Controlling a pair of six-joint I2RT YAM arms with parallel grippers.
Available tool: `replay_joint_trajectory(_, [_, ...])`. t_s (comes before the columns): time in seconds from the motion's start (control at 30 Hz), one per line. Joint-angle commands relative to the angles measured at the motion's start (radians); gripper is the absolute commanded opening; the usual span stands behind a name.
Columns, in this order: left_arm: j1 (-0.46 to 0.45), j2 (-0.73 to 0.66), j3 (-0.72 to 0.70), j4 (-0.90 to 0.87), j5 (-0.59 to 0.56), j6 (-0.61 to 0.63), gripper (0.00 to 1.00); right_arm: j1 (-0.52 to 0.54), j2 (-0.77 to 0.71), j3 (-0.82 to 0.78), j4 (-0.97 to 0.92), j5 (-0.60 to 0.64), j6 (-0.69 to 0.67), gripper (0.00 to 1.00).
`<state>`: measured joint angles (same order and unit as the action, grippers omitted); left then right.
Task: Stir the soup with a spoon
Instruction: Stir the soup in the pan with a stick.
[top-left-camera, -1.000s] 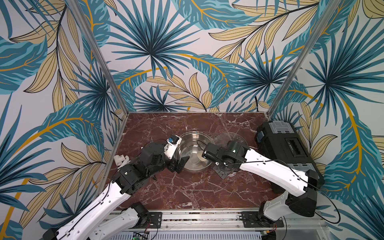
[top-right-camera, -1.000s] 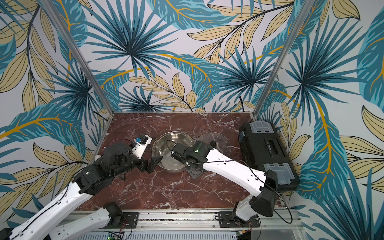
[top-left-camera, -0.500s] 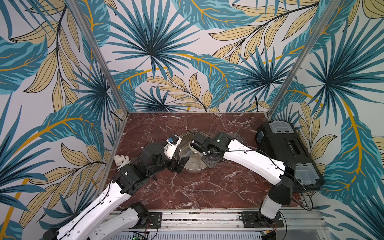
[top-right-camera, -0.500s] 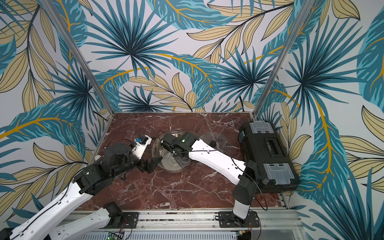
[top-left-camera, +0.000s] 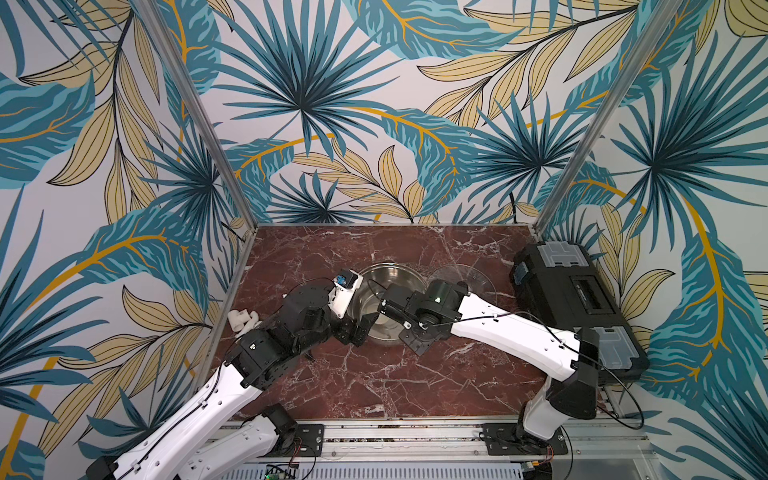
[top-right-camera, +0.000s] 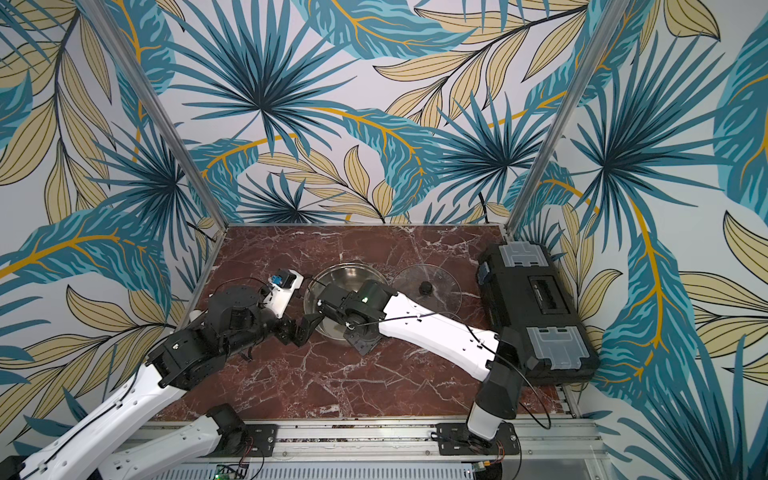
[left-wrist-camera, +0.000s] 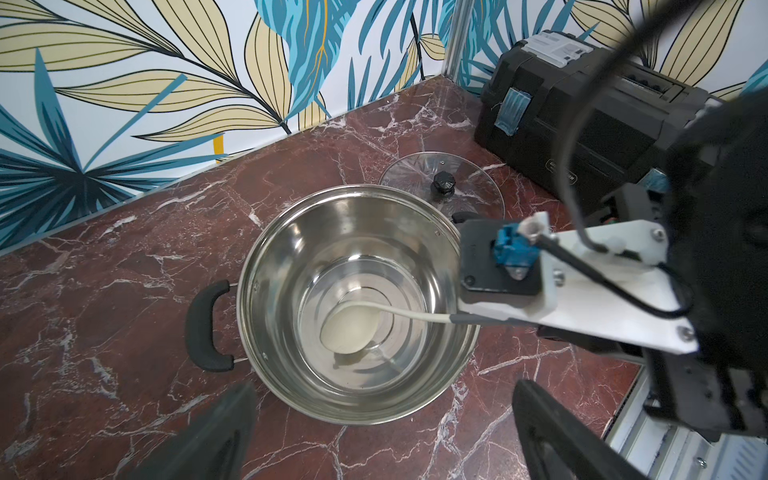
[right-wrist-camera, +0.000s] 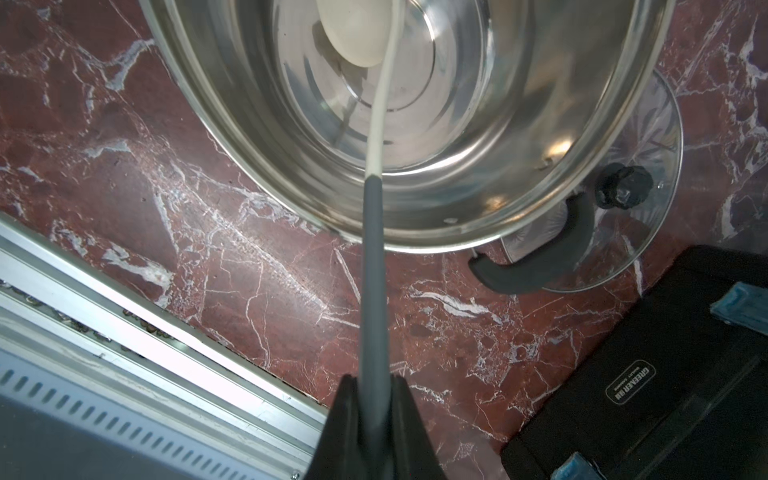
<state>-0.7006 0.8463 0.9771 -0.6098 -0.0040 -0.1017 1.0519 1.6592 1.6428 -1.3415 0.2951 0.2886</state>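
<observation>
A round steel pot with two black side handles stands mid-table. No soup shows; its inside is bare shiny metal. The spoon has a cream bowl lying on the pot's bottom and a grey handle rising over the rim. My right gripper is shut on that handle, just outside the pot's front right rim. My left gripper stands wide open beside the pot's front left, holding nothing.
A clear glass lid with a black knob lies right of the pot. A black toolbox fills the right edge. White pipe pieces sit at the left edge. The metal rail runs along the front.
My right wrist swung left over the pot with the spoon. The left arm has stayed still and open.
</observation>
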Motion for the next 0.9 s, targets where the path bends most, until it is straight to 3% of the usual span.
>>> replay_joint_trajectory(0.0, [0.004,0.001,-0.019,0.006,-0.001,-0.004,1.0,0.003,-0.086,-0.077,-0.033,0.034,0.037,0.0])
replay_joint_trajectory(0.27, [0.004,0.021,-0.006,0.012,0.011,-0.011,1.0,-0.032,-0.161,-0.158,-0.072,0.152,0.034,0.0])
replay_joint_trajectory(0.57, [0.004,0.028,-0.003,0.014,0.024,-0.021,1.0,-0.076,-0.036,-0.014,-0.043,0.212,-0.011,0.0])
replay_joint_trajectory(0.87, [0.005,0.023,-0.003,0.008,0.025,-0.029,1.0,-0.047,0.136,0.185,-0.01,0.1,-0.022,0.0])
